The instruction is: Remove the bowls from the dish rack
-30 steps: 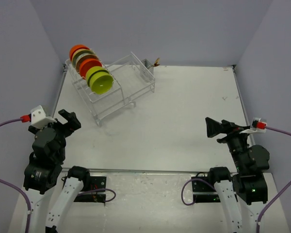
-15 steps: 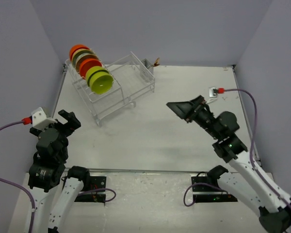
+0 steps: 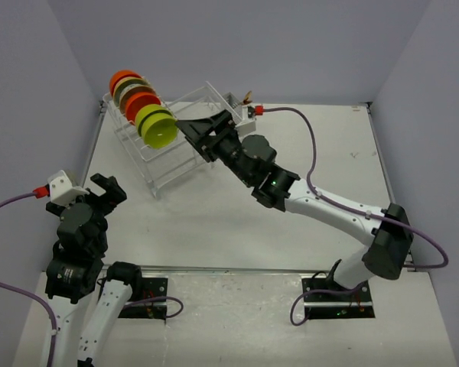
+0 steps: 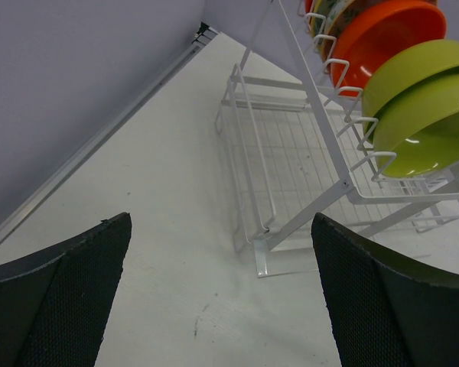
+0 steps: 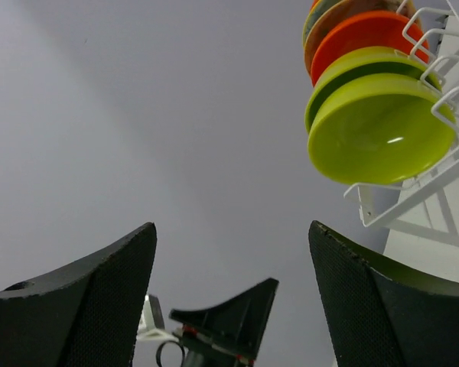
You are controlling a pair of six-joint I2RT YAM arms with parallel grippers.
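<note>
The dish rack (image 3: pixel 185 145) stands tilted at the back left of the table. It holds a row of bowls on edge: two lime-green ones (image 3: pixel 160 128) in front, an orange-red one (image 3: pixel 141 103), a patterned one (image 3: pixel 130 89) and another orange-red one (image 3: pixel 122 78) behind. My right gripper (image 3: pixel 190 136) is open, stretched over the rack just right of the front lime-green bowl (image 5: pixel 379 126), not touching it. My left gripper (image 3: pixel 103 189) is open and empty, raised at the near left, facing the rack (image 4: pixel 291 176) and the bowls (image 4: pixel 424 122).
The rack's side cup (image 3: pixel 233 103) at its far right corner holds a small brown item. Grey walls close in the table on the left, back and right. My right arm (image 3: pixel 329 205) spans the table from near right to the rack.
My right arm has swung from the near right side across the table to the rack, gripper open. The left arm has barely moved.
</note>
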